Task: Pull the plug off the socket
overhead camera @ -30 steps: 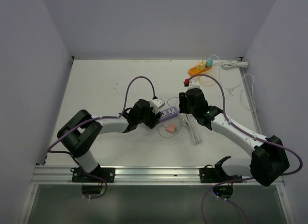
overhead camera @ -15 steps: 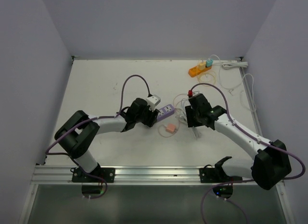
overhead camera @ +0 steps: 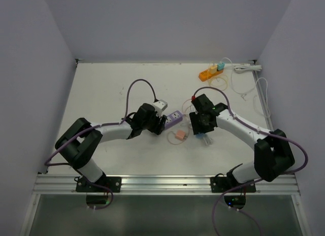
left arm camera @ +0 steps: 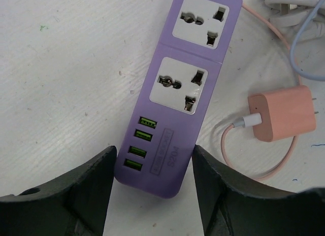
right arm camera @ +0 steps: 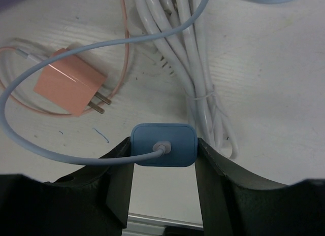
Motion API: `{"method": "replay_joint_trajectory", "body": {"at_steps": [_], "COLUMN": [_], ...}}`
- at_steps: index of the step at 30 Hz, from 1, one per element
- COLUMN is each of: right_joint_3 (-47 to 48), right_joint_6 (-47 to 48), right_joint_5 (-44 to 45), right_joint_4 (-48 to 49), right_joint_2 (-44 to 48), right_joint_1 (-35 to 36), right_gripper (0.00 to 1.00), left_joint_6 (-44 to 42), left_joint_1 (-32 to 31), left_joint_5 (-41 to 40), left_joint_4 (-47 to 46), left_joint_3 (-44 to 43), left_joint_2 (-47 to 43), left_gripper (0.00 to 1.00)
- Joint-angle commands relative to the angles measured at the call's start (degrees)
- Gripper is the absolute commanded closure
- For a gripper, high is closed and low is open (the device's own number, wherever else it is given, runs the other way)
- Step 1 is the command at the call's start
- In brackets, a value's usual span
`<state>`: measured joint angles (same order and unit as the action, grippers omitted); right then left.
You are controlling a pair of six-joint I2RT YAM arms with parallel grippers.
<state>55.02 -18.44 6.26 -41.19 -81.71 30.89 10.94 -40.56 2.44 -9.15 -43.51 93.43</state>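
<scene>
The purple socket strip (left arm camera: 190,73) lies flat on the table, both of its white sockets empty. My left gripper (left arm camera: 155,180) is open around the end with the green USB ports, one finger on each side; from above the strip (overhead camera: 174,116) sticks out of that gripper (overhead camera: 163,122). A blue plug (right arm camera: 163,139) with its pale blue cable hangs above the table, clear of the strip. My right gripper (right arm camera: 164,154) is shut on it. In the top view that gripper (overhead camera: 201,128) sits right of the strip.
A pink charger (left arm camera: 282,113) with its thin pink cable lies loose right of the strip, also shown as the pink charger (right arm camera: 68,89). A tied white cable bundle (right arm camera: 203,83) lies under the right gripper. An orange power strip (overhead camera: 210,72) and white cables sit at the back right.
My right gripper has drawn back from the strip's right end toward the front right, carrying the blue plug with it. The left gripper and strip shifted slightly left.
</scene>
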Motion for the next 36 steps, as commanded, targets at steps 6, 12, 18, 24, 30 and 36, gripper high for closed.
{"method": "replay_joint_trajectory", "body": {"at_steps": [6, 12, 18, 24, 30, 36], "right_joint_3": [5.8, 3.4, 3.4, 5.5, 9.6, 7.9], "right_joint_6": [-4.0, -6.1, -6.0, -3.5, 0.1, 2.5], "right_joint_5": [-13.1, -14.9, -14.7, -10.9, -2.4, 2.4], "right_joint_4": [-1.7, 0.8, 1.4, -2.7, -9.0, -9.9], "right_joint_2": [-4.7, -7.5, -9.0, -4.8, -0.6, -1.5], "right_joint_1": [0.1, 0.2, 0.1, 0.1, -0.1, -3.9], "right_gripper": [0.87, 0.77, 0.53, 0.31, 0.18, 0.29], "left_joint_6": [4.4, 5.5, 5.3, 2.6, -0.7, -3.9], "left_joint_1": [0.8, 1.0, 1.1, 1.0, 1.1, 1.1], "left_joint_5": [-8.1, -13.9, -22.2, -30.1, -32.8, -37.2], "left_joint_4": [4.6, 6.7, 12.2, 16.8, 23.0, 22.0], "left_joint_3": [-0.4, -1.2, -2.2, -0.3, 0.1, 5.2], "left_joint_2": [-8.1, -15.2, -24.2, -37.1, -47.1, -55.9], "left_gripper": [0.23, 0.1, 0.0, 0.0, 0.0, 0.0]}}
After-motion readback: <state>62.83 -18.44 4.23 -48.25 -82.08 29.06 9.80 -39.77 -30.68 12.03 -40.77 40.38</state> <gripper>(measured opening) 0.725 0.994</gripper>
